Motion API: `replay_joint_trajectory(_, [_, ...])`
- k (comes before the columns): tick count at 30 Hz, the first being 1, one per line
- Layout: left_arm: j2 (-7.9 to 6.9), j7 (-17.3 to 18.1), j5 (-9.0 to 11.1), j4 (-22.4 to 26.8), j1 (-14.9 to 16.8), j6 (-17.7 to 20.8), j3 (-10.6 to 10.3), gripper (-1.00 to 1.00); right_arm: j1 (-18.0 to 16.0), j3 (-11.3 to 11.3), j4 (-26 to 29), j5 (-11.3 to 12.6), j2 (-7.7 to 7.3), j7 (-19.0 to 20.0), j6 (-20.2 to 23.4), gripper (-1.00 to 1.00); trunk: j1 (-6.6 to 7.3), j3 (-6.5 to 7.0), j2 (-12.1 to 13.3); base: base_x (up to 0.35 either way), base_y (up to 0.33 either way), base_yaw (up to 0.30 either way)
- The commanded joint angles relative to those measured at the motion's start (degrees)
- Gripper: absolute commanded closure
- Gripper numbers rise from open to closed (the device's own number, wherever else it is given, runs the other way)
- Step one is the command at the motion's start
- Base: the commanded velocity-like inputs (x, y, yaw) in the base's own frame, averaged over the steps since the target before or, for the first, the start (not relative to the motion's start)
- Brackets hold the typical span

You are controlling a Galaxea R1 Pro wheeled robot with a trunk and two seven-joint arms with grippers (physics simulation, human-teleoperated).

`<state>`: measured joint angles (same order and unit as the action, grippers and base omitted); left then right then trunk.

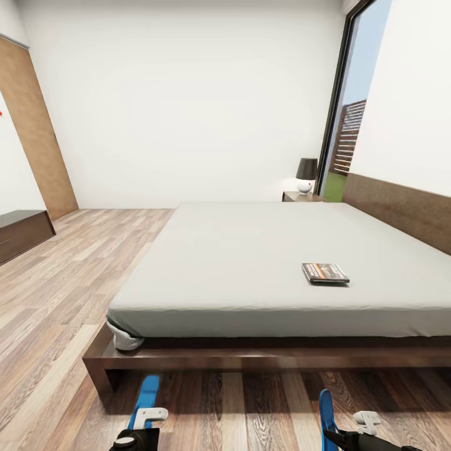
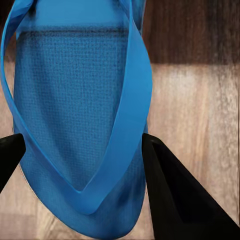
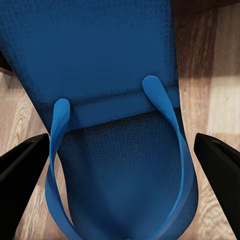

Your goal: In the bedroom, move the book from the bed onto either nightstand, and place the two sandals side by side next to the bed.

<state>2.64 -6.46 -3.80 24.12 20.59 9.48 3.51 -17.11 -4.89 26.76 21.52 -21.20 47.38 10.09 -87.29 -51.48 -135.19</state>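
From the head view, the book (image 1: 325, 273) lies on the bed (image 1: 250, 263), and the left end effector (image 1: 147, 416) and right end effector (image 1: 341, 426) carry the sandals low over the floor (image 1: 250, 401) at the bed's long side, apart. In the left wrist view, the fingers (image 2: 165, 185) are clenched on the left sandal (image 2: 75, 125)'s strap side, so lower it flat before releasing. In the right wrist view, the fingers (image 3: 220, 170) hold the right sandal (image 3: 115, 100) by both edges; bring it parallel, just beside the other.

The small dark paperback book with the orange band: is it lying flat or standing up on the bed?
Lying flat. The small dark paperback book rests cover-up on the off-white mattress of the large low bed, closed.
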Motion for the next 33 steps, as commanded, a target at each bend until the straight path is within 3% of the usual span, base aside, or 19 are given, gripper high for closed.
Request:
replay_joint_trajectory(1, [0.07,-0.06,0.58,0.16,0.02,0.33,0.35,1.00,-0.02,-0.29,0.05,0.63,-0.07,0.00,0.51,1.00,0.01,-0.06,-0.02,0.000,0.000,0.000])
replay_joint_trajectory(5, [0.15,-0.12,4.62,0.31,0.05,0.29,0.29,1.00,-0.02,-0.29,0.05,0.63,-0.07,0.00,0.54,1.00,0.01,-0.06,-0.02,0.000,0.000,0.000])
replay_joint_trajectory(9, [0.14,-0.13,6.18,0.51,0.06,0.28,0.27,1.00,-0.02,-0.29,0.03,0.63,-0.07,0.00,0.54,1.00,0.01,-0.06,-0.02,0.000,0.000,0.000])
replay_joint_trajectory(14, [0.16,-0.14,6.48,0.61,0.06,0.40,0.27,1.00,-0.02,-0.22,0.04,0.63,-0.07,-0.04,0.53,1.00,0.01,-0.06,-0.02,0.000,0.000,0.000])
replay_joint_trajectory(33, [0.35,-0.14,6.52,0.66,0.06,0.29,0.26,1.00,-0.02,-0.12,0.05,0.89,-0.50,0.00,0.75,1.00,-4.16,-3.47,-7.65,0.000,0.000,0.000])
